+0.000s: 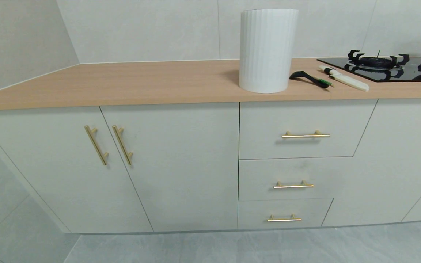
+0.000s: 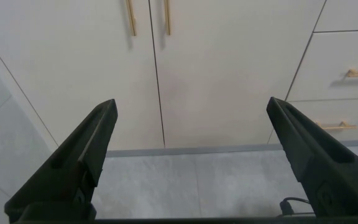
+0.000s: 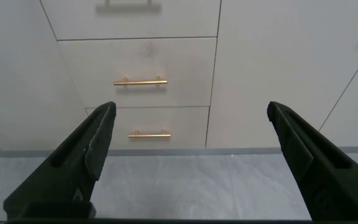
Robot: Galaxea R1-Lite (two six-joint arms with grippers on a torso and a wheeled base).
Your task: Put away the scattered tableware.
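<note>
Wood-grain surface [image 1: 141, 82] backed by pale tiles [image 1: 141, 29], ribbed white cylinder [image 1: 267, 51] stood on it, black-handled utensil [image 1: 310, 79] and slim white utensil [image 1: 344, 77] laid beside the cylinder, left hand [image 2: 190, 104] and right hand [image 3: 190, 107] spread wide

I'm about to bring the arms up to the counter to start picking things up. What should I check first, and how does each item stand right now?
1. Left end effector open and empty: ok.
2. Right end effector open and empty: ok.
3. Targets located: ok. The black utensil and white utensil lie on the counter beside the white container.
4. Arms at counter height: not ok. Both face the lower cabinet fronts near the floor.
5. Storage ready: cannot tell. The drawers are shut and the container's inside is hidden.
</note>
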